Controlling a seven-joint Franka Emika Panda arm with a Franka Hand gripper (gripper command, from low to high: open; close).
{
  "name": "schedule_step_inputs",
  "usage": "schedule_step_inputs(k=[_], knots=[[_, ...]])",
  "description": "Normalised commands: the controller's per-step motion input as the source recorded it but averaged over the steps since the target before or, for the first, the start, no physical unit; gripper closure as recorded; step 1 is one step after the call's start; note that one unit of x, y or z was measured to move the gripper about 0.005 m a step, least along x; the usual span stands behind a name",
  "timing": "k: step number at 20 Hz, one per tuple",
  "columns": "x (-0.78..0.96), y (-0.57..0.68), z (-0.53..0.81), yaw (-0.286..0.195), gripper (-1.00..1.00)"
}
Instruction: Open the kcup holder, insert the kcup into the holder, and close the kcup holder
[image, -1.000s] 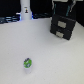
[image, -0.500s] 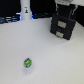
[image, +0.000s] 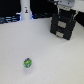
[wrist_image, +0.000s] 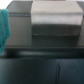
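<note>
Kcup well apart from hand

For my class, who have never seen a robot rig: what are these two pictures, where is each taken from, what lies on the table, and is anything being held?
The exterior view comes from a camera off the arm. It shows a white table with a black box, the kcup holder, at the back, and the robot arm's hand just above it. A small green-and-blue kcup sits alone near the front. A white bottle stands at the back. The wrist view comes from a camera on the arm, very close to dark, blurred surfaces. Whether the hand is open or holding anything cannot be told.
</note>
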Motion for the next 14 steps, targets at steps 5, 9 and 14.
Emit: schedule_step_inputs(k=[5,9,14], knots=[[-0.48,0.04,-0.41,-0.089,-1.0],[-0.53,0.02,-0.45,-0.007,-1.0],[-0.47,0.01,-0.43,0.011,-1.0]])
